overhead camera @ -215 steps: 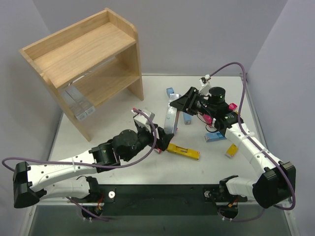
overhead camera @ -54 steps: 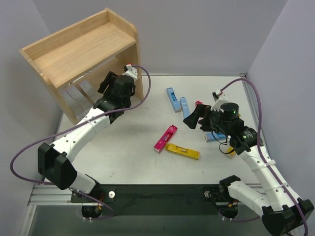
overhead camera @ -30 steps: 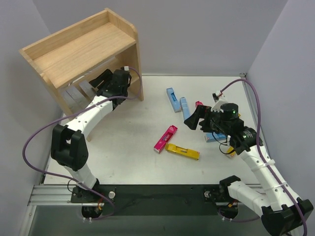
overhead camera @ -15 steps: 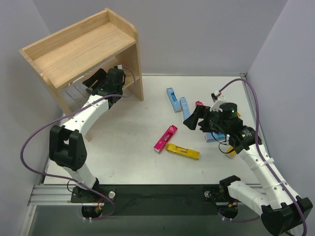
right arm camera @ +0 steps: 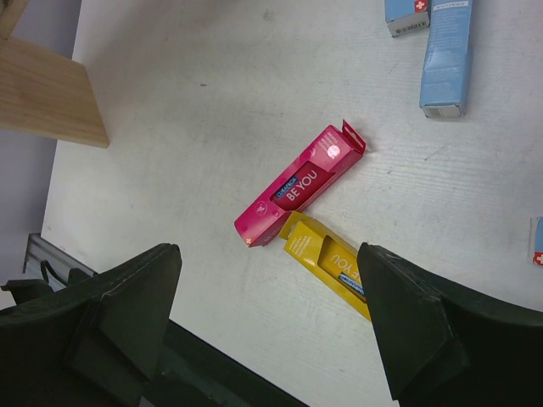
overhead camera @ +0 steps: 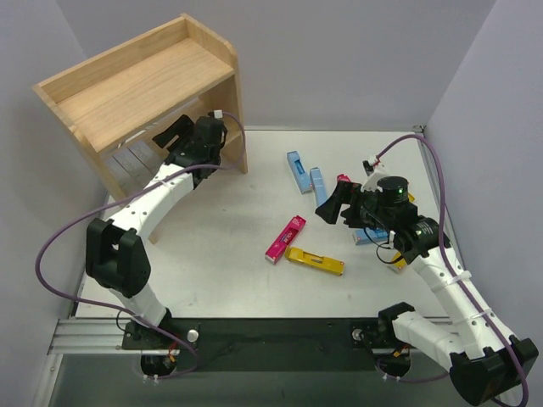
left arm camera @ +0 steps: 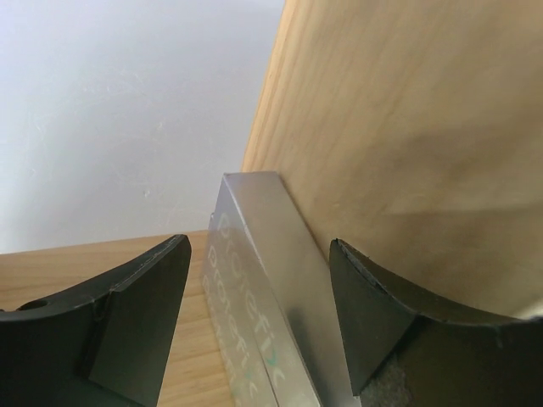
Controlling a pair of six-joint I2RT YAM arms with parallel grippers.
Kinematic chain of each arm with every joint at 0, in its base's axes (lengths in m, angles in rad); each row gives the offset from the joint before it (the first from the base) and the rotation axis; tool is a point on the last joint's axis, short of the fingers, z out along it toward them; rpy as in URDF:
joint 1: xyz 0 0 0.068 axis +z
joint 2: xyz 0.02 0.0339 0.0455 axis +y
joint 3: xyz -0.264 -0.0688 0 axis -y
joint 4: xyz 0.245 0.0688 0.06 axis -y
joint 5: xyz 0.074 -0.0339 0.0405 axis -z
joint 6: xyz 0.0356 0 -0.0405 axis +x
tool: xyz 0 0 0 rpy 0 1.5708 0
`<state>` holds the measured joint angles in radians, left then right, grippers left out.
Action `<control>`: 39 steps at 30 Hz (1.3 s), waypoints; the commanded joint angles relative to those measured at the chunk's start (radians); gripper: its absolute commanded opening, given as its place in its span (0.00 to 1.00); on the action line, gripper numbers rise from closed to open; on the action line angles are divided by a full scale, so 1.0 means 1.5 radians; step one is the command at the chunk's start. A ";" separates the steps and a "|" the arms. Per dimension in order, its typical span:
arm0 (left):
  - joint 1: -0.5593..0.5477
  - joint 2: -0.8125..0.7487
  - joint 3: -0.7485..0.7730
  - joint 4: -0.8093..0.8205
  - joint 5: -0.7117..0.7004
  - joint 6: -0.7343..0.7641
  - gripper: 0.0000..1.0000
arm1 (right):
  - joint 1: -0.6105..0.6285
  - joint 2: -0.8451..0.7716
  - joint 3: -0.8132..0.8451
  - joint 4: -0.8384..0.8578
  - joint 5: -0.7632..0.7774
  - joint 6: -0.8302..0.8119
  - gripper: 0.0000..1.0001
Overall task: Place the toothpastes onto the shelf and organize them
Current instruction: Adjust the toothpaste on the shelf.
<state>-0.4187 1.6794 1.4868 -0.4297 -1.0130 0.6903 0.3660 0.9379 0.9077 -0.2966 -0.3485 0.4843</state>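
Left gripper [left arm camera: 259,246] is inside the lower tier of the shelf [overhead camera: 127,85]. One toothpaste carton [left arm camera: 263,288] lies between its fingers, apart from both and right up against the shelf board [left arm camera: 407,127] on the right-finger side. Under the right gripper [right arm camera: 267,250], on the table [right arm camera: 187,85], the BEYOU carton [right arm camera: 301,184] lies between the fingers. A second carton [right arm camera: 327,254] touches its end nearer the pincer. The far cartons [right arm camera: 445,51] lie well ahead, toward the right finger.

Bright even overhead light, soft shadows; left wrist view blurry, sheen on silver carton [left arm camera: 271,288].
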 commanded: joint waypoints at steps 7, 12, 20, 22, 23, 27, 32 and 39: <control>-0.090 -0.041 0.056 -0.079 -0.002 -0.058 0.77 | -0.004 -0.008 -0.007 0.004 -0.002 -0.010 0.89; -0.139 -0.076 0.062 -0.204 -0.011 -0.144 0.78 | -0.004 -0.010 -0.008 0.004 0.001 -0.011 0.89; -0.168 -0.120 0.048 -0.373 -0.008 -0.263 0.78 | -0.005 -0.001 -0.005 0.004 -0.003 -0.010 0.89; -0.161 -0.128 0.028 -0.366 -0.007 -0.261 0.78 | -0.005 0.001 -0.003 0.004 -0.005 -0.010 0.89; -0.159 -0.131 0.025 -0.366 -0.004 -0.262 0.78 | -0.005 0.002 -0.003 0.004 -0.005 -0.010 0.89; -0.135 -0.134 0.007 -0.351 0.001 -0.251 0.78 | -0.005 0.003 -0.003 0.004 -0.008 -0.010 0.89; -0.114 -0.139 -0.007 -0.319 0.011 -0.229 0.78 | -0.005 0.003 -0.002 0.004 -0.009 -0.009 0.89; -0.091 -0.139 -0.016 -0.301 0.014 -0.219 0.78 | -0.006 0.003 0.000 0.004 -0.009 -0.008 0.89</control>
<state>-0.5678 1.5066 1.4635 -0.9268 -0.9932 0.3473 0.3660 0.9390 0.9066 -0.2970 -0.3485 0.4770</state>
